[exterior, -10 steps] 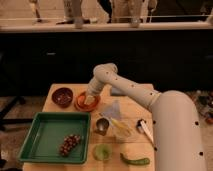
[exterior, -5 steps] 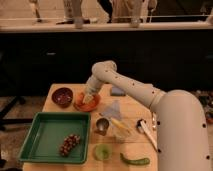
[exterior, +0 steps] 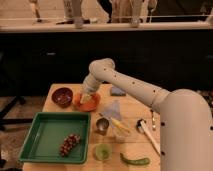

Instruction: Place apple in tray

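Observation:
My gripper is rising over an orange bowl at the back of the wooden table, to the right of the dark red bowl. The arm comes in from the lower right and bends above the bowl. The apple is hidden; I cannot make it out under the gripper in the orange bowl. The green tray lies at the front left of the table, in front of and to the left of the gripper. A bunch of dark grapes lies in it.
A dark red bowl stands left of the orange one. A metal cup, a clear cup with something yellow, a green round item, a green pepper, a white utensil and a blue-grey pad lie to the right.
The arm's bend has shifted slightly up and to the left. The gripper has risen over the orange bowl. Nothing on the table has moved.

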